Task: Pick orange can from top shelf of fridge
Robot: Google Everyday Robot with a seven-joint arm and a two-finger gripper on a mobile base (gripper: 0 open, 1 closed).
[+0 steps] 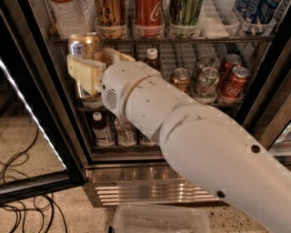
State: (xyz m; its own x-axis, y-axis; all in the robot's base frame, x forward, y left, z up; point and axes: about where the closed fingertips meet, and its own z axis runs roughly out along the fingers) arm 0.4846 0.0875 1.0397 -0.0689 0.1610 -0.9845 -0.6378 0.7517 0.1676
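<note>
The orange can, gold-orange with dark script lettering, stands on the top shelf of the fridge, between a clear water bottle and a red cola can. My gripper, cream coloured on the white arm, sits just below the top shelf at the left, under and slightly left of the orange can. It is apart from that can. Another gold can with a pale band is held in the gripper's fingers.
A green can and white lane dividers are on the top shelf to the right. Red and green cans stand on the middle rack, bottles on the lowest. The open glass door is at left, cables on the floor, a clear plastic bin below.
</note>
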